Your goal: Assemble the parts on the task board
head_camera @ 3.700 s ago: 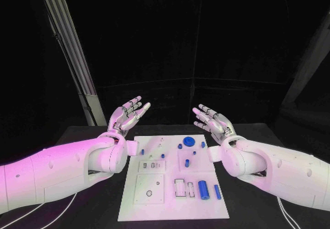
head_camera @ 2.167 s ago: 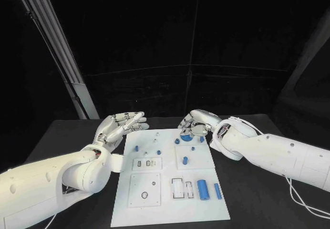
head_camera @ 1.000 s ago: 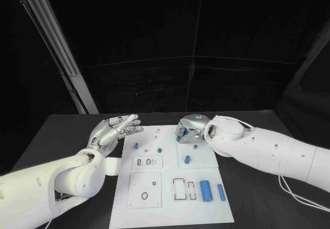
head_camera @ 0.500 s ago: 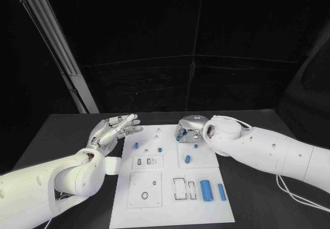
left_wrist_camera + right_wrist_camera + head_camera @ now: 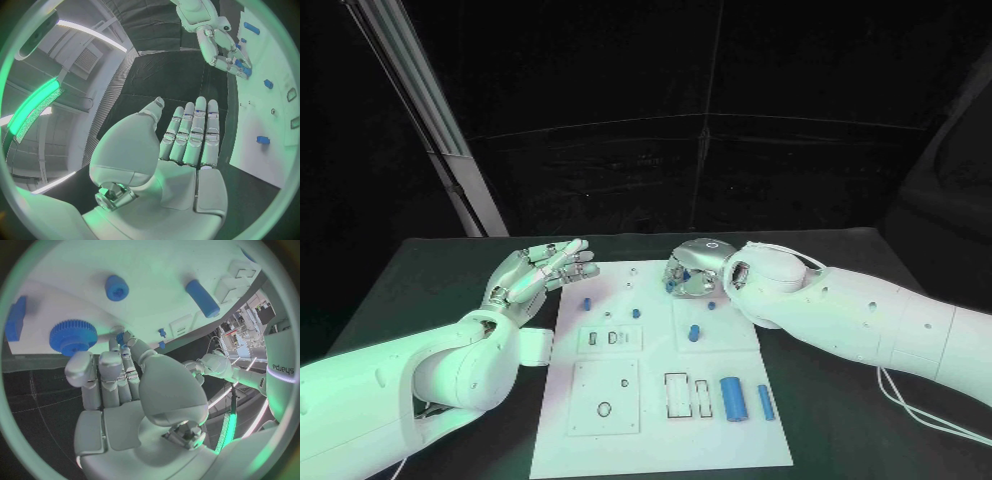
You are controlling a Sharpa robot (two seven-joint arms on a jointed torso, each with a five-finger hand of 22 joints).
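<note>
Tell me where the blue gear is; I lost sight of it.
In the right wrist view, the gear sits on the board just beyond the right hand's fingers.

The left robot hand (image 5: 535, 272) hovers palm sideways with fingers straight and close together, while the right robot hand (image 5: 692, 270) points downward, fingers curled.

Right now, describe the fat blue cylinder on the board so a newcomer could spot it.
Start at the white board mid-table and go to its near right corner. The fat blue cylinder lies there, between empty slots and a thinner blue pin; it is the thickest blue piece there.
</note>
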